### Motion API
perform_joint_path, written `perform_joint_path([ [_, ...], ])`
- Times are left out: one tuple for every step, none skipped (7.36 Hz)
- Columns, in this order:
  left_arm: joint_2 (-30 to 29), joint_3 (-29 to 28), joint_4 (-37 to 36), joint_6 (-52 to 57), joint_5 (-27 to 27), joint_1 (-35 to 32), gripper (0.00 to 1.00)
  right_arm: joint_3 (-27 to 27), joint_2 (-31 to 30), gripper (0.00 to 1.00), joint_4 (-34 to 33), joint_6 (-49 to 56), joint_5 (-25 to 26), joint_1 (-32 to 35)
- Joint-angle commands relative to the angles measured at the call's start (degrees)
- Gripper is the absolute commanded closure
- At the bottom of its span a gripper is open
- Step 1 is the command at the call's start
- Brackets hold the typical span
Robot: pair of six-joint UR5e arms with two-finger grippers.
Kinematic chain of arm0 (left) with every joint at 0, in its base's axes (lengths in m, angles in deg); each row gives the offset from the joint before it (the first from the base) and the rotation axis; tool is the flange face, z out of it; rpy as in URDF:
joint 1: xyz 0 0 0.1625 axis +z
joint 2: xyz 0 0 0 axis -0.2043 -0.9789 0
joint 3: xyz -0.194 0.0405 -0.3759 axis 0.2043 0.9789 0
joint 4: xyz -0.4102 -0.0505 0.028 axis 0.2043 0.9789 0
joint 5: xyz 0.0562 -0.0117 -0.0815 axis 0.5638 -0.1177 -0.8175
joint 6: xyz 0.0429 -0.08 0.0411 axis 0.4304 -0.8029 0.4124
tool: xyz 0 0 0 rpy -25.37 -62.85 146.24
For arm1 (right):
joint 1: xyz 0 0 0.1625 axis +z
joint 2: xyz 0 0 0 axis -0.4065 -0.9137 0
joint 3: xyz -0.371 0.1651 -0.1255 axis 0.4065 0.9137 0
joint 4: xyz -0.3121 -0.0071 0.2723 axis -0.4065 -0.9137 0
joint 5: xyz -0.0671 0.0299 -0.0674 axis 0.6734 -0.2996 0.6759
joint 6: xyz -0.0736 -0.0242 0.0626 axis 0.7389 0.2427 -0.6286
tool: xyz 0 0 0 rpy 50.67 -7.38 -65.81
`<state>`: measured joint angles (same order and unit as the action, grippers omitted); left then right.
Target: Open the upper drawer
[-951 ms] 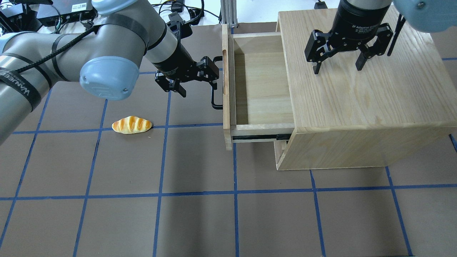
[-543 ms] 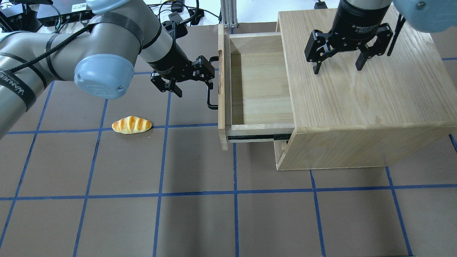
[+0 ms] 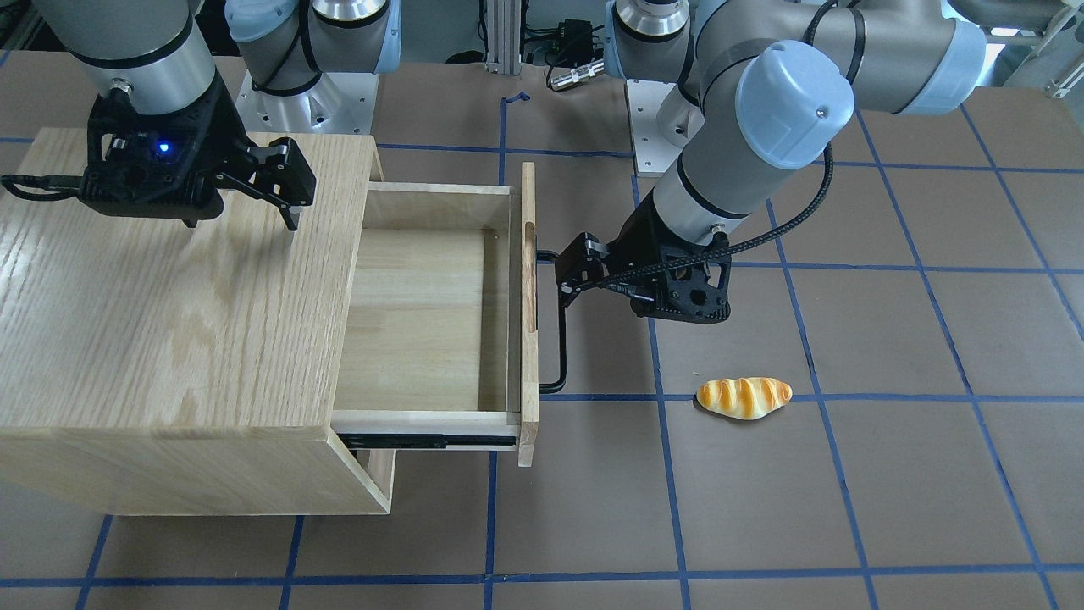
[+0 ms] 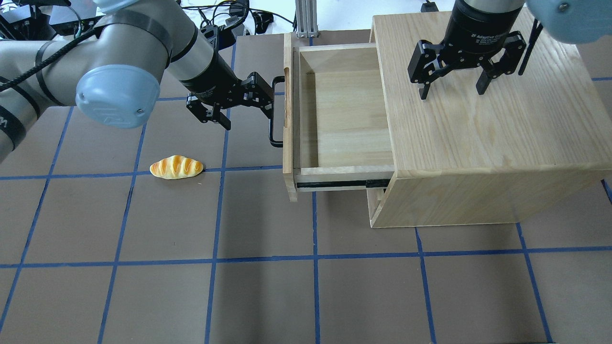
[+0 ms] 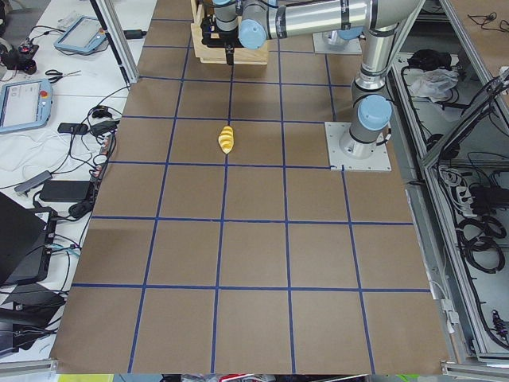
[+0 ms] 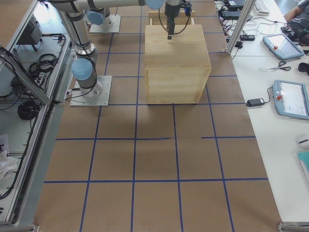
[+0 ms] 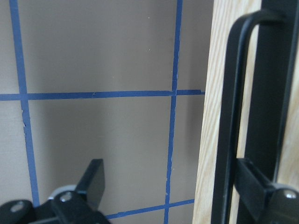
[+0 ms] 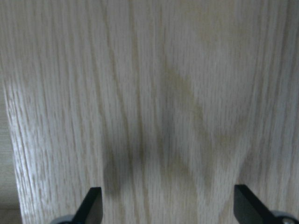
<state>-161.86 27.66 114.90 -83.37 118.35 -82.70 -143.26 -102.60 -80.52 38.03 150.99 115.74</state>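
Observation:
The upper drawer (image 4: 344,119) is light oak with a pale wood box and stands pulled far out of the cabinet (image 4: 478,138), its inside bare. It also shows in the front-facing view (image 3: 423,313). Its black bar handle (image 4: 271,119) is on the grooved front panel (image 4: 287,143). My left gripper (image 4: 248,114) is open, and one finger (image 7: 254,184) is hooked behind the handle bar (image 7: 232,116). The other finger (image 7: 93,177) is out over the mat. My right gripper (image 4: 452,93) is open and empty, fingertips (image 8: 91,205) just above the cabinet top.
A toy bread loaf (image 4: 176,167) lies on the brown mat to the left of the drawer, beyond the left gripper. Blue tape lines grid the mat. Cables and electronics (image 4: 71,14) sit past the far edge of the table.
The drawer has slid further out, toward the overhead view's left. My left gripper has moved the same way with the handle. The right gripper has not moved.

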Motion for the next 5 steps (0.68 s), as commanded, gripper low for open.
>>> perform_joint_path([
  [0.3, -0.1, 0.9, 0.7, 0.0, 0.4, 0.00, 0.0, 0.0, 0.00, 0.0, 0.0, 0.0, 0.0],
  [0.7, -0.4, 1.0, 0.8, -0.1, 0.4, 0.00, 0.0, 0.0, 0.00, 0.0, 0.1, 0.0, 0.0],
  [1.1, -0.6, 2.2, 1.8, 0.1, 1.7, 0.00, 0.0, 0.0, 0.00, 0.0, 0.0, 0.0, 0.0],
  [2.2, -1.1, 4.3, 4.5, 0.8, 4.5, 0.00, 0.0, 0.0, 0.00, 0.0, 0.0, 0.0, -0.1],
  [3.8, -2.2, 7.6, 5.6, 5.5, 6.3, 0.00, 0.0, 0.0, 0.00, 0.0, 0.1, 0.0, 0.0],
])
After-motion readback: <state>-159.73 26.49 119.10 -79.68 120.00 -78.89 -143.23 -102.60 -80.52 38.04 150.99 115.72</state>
